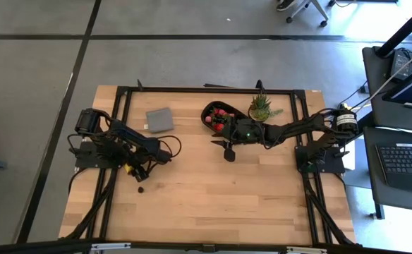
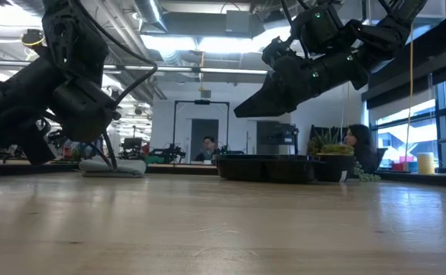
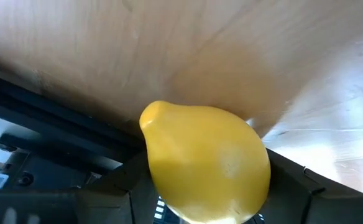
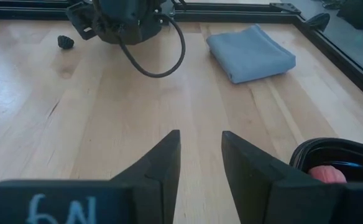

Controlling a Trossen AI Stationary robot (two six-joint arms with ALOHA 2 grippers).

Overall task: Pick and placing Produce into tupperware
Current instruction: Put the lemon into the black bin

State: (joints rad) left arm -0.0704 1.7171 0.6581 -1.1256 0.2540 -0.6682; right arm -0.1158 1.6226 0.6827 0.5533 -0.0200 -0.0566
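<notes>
While clamped on a yellow lemon (image 3: 206, 165), left hand (image 1: 130, 169) low over the pale wooden desk (image 1: 206, 194), well left of the black tupperware (image 1: 221, 118). Just beside that hand, a dark berry (image 1: 141, 189) loose on the boards. Right hand (image 1: 227, 149) raised, fingers (image 4: 163, 158) slightly apart and holding nothing, just in front of the tupperware. Red strawberries (image 1: 220, 120) inside the tupperware; spiky green plant (image 1: 262, 106) to its right, folded grey cloth (image 1: 159, 120) to its left. Beyond the desk, black frame rails, grey concrete floor, bright windows, seated people.
</notes>
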